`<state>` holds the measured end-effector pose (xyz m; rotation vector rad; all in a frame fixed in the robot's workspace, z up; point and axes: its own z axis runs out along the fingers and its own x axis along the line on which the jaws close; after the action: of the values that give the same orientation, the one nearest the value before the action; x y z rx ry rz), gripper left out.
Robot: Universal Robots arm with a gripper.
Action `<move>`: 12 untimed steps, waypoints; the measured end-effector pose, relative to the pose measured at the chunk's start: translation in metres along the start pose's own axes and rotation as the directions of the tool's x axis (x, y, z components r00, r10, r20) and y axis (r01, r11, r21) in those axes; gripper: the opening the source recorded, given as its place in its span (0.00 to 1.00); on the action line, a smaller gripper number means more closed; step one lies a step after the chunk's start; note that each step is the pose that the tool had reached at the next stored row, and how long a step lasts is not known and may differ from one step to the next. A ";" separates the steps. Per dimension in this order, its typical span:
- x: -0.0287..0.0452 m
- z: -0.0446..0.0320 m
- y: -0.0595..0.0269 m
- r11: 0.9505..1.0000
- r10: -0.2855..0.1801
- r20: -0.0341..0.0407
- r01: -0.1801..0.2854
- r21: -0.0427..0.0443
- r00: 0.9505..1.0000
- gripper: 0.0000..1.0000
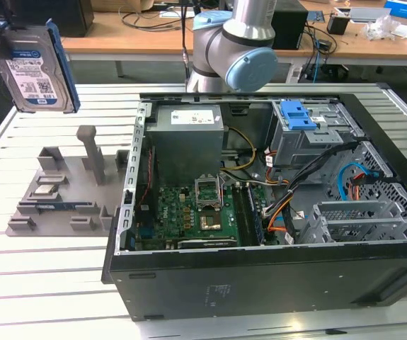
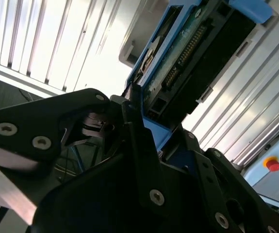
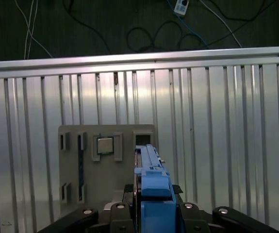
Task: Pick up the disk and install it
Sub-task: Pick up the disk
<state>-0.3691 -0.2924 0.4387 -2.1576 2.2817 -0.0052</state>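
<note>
**Silver drive is in the grip and off the tray; install not done**

Silver rectangular hard drive with a white-and-blue barcode label and blue plastic side-rail frame, the disk [image 1: 35, 67], hangs on edge high at the exterior view's left. It is above the grey moulded fixture tray [image 1: 61, 205] and touches nothing but the gripper.

- Black two-finger gripper [image 2: 141, 114] is clamped on one end of the disk. The second wrist view shows the jaws closed narrow on the blue frame, with the disk's connector edge and circuit board facing the camera.
- The first wrist view looks down past the blue rail at the tray on the slatted aluminium table [image 3: 226, 121]. A small square silver chip [image 3: 105, 144] sits in its pocket there.

Progress, as I judge it:
- Pick-up is done: disk held and clear of the tray.
- Install is all left. The disk is well apart from the open black computer case [image 1: 260, 276].
- Drive cage with the blue plastic latch [image 1: 299, 113] is at the far corner of the case, towards the exterior view's right. I see no drive seated under the latch.

Labels and writing:
- Barcode sticker on the disk's broad face, with blue bands top and bottom.
- White sticker on top of the grey metal power supply box [image 1: 189, 142].
- Small white print on the case's near wall.
- I can't make out any of the wording well enough to quote.
</note>
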 end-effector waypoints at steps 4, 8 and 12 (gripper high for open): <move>0.0000 -0.0119 0.0000 1.000 0.000 0.000 0.000 0.000 1.000 0.37; 0.0000 -0.0236 -0.0001 1.000 0.000 0.000 0.000 0.000 1.000 0.37; 0.0001 -0.0342 -0.0001 1.000 0.000 0.000 0.000 0.000 1.000 0.37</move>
<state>-0.3691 -0.2924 0.4729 -2.1577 2.2817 -0.0053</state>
